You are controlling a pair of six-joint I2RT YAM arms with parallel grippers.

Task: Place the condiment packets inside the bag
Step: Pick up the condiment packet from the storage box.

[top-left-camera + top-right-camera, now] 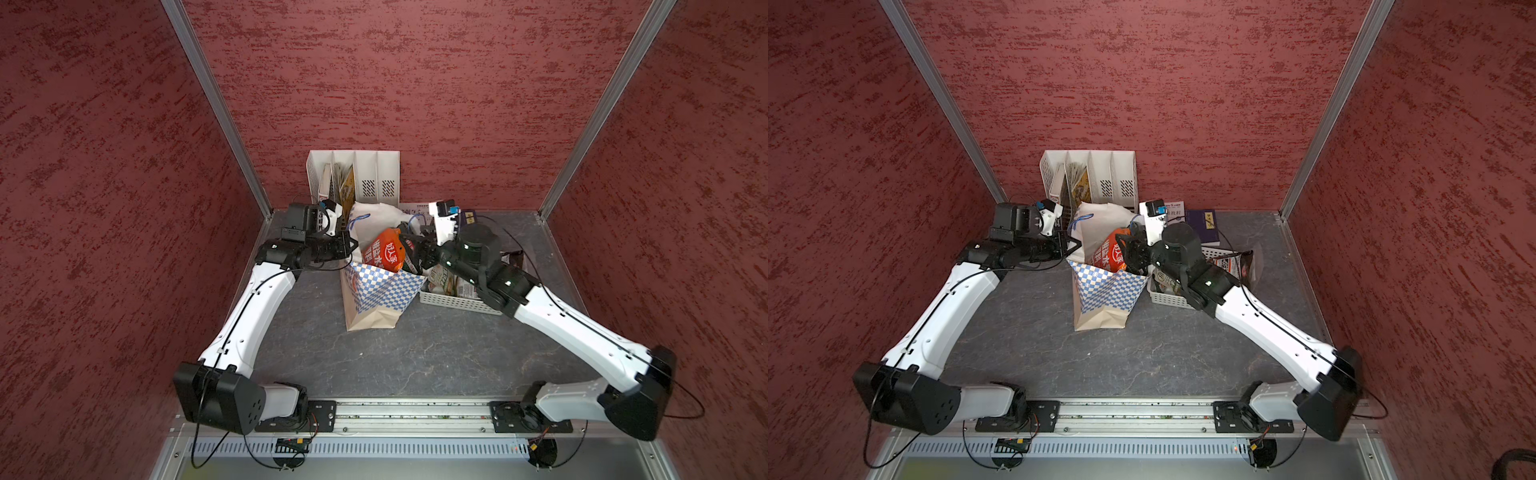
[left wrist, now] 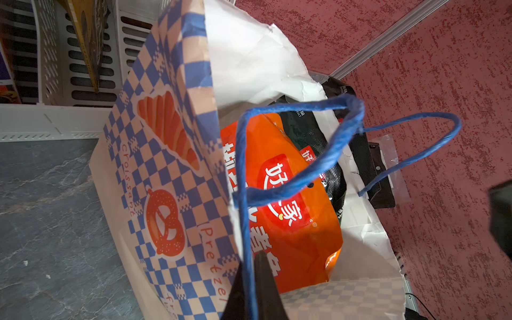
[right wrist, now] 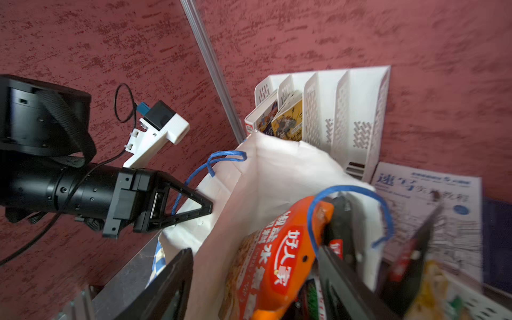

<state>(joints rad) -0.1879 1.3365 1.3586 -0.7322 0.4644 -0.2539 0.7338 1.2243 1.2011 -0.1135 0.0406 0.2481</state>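
At the bag mouth | orange foil condiment packet [image 1: 384,251] stands on end inside blue-and-white checkered paper bag [image 1: 380,291], top poking above near rim, between my right jaws, spread wide, gripping nothing I can see | left jaws pinched shut on blue cord handle [image 2: 243,171] | right arm nearer.

I've got the blue-and-white checkered bag [image 1: 376,291] standing open mid-table, white inside showing. An orange packet [image 1: 385,251] pokes tilted out of its mouth, a black packet [image 2: 304,133] tucked behind it. More packets [image 1: 1235,264] lie just right of the bag.
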